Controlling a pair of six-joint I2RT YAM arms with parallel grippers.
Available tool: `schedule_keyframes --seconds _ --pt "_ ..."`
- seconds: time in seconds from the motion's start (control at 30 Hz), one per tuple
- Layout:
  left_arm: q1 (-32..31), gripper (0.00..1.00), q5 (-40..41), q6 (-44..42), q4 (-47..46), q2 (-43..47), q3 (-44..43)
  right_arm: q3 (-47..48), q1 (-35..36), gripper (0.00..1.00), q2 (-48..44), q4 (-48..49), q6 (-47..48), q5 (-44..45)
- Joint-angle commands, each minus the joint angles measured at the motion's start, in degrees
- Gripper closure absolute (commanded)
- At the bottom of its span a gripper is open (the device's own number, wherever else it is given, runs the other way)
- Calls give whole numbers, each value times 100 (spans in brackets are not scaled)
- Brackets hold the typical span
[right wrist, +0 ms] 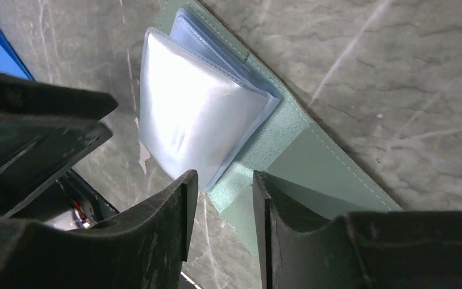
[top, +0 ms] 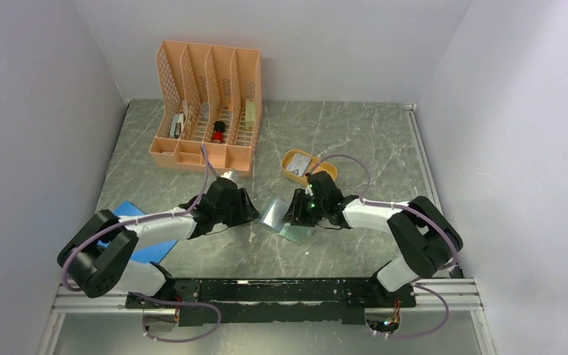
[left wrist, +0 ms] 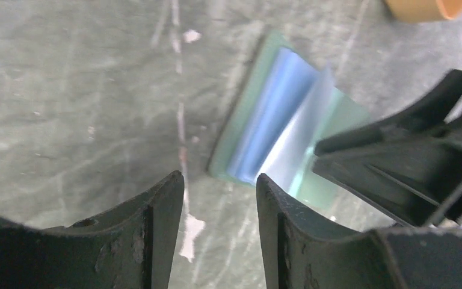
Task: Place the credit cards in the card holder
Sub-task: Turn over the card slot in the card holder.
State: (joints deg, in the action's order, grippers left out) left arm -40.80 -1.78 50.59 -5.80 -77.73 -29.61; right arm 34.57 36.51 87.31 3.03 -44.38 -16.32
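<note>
Orange file rack, blue sheet

You see a dark grey-green counter veined with pale marbling. The card holder has sage green covers and glossy pale blue sleeves. The oval tray is orange-tan, the credit card in it whitish, the lattice file rack peach, the flat sheet bright blue. Your left pincer and right pincer are black.

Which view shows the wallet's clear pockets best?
The right wrist view: the wallet fills it, clear pockets fanned open. The left wrist view shows it blurrier, partly blocked; the top view, tiny.
</note>
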Motion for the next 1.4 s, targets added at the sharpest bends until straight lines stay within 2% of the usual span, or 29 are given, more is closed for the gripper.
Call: schedule_keyframes --seconds 0.0,0.17,0.33,0.7,0.9,1.27,1.37 --pt "226 47 -282 -200 86 -353 -169 -224 74 57 463 -151 154 -61" --pt "380 47 -550 -301 -14 -856 -399 -180 71 60 678 -35 232 -152" --pt "406 50 -1149 -349 -407 -1197 -361 -127 74 60 775 -24 320 -184" --pt "415 75 -2565 301 -2892 -1181 483 -69 70 61 950 194 356 -351" --pt "406 82 -2762 271 -3077 -950 533 -47 74 62 1030 330 331 -421" --pt "229 86 -3180 286 -3498 -874 588 -7 73 62 1054 550 290 -559" --pt "213 94 -3109 255 -3390 -765 576 17 73 61 973 420 290 -525"
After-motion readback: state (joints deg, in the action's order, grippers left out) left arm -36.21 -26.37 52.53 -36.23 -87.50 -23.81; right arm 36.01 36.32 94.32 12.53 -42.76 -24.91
